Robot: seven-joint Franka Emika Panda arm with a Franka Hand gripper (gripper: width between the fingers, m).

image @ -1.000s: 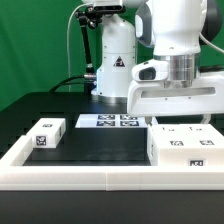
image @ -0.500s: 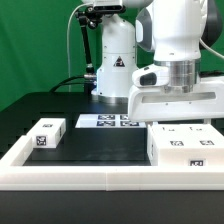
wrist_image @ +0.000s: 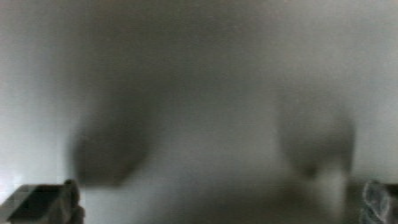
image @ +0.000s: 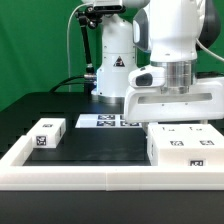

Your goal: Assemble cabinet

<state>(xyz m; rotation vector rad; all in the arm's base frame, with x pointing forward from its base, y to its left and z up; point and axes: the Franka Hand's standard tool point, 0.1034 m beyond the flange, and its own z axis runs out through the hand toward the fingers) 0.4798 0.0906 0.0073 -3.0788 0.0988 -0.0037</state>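
The cabinet body (image: 185, 146), a large white box with black-and-white tags, lies at the exterior view's right on the black table. My gripper (image: 174, 122) hangs straight down behind it, close to it. In the wrist view a blurred white surface (wrist_image: 196, 90) fills the picture. My dark fingertips (wrist_image: 43, 204) show only at the far edges, so the jaws stand wide apart with nothing between them. My gripper (wrist_image: 210, 205) is open and empty. A smaller white tagged block (image: 46, 133) lies at the exterior view's left.
The marker board (image: 106, 121) lies flat at the back middle, in front of the robot's base (image: 113, 66). A low white rim (image: 90, 172) runs along the table's front and left side. A green backdrop stands behind.
My hand has shifted slightly toward the exterior view's left behind the cabinet body. The cabinet body and the small block have not moved.
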